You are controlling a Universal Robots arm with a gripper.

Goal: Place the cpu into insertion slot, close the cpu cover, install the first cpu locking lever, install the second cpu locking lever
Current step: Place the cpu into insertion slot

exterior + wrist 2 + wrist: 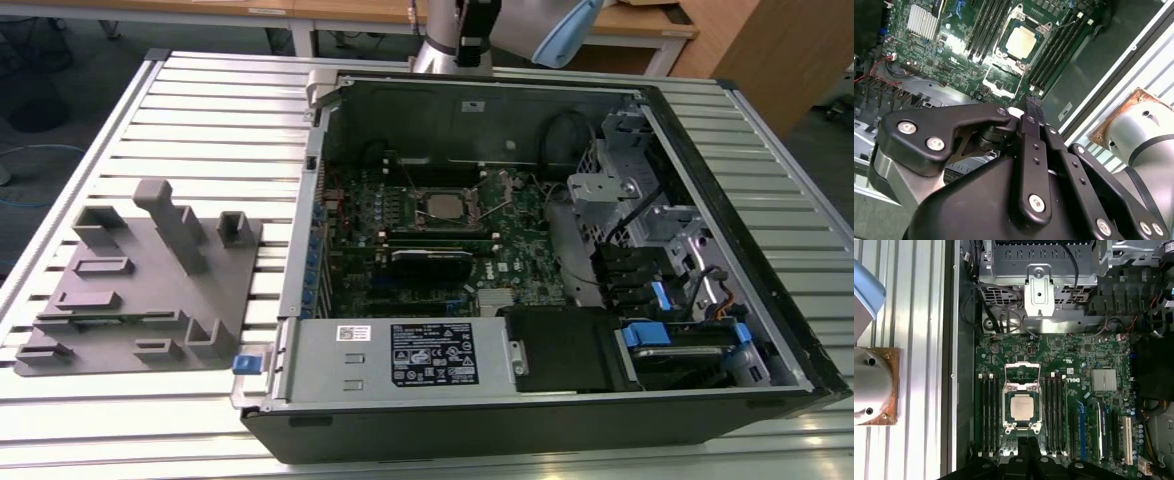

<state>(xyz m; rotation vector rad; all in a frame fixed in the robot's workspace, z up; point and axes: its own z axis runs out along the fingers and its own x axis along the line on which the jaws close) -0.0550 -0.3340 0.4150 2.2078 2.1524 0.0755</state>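
Apparently closed on nothing, the jaws show their tips pressed together in both wrist views. They hang above the board, high over the socket area. Below them the cpu (pixel 1022 406) lies flat in the insertion slot (pixel 1007 410), with banks of memory slots (pixel 1054 412) on either side. The cpu cover (pixel 1022 373) stands tipped open past the chip, its cut-out showing green board.

In the exterior view the chip sits toward the far middle of the board inside the computer case (pixel 467 110). The case lies open on the worktop (pixel 214 110), with a grey fixture (pixel 134 290) at the exterior view's left.

I judge seating done and closing the cover to be the step in hand. That calls for contact on the frame's free edge and a swing down over the chip, without scraping it.
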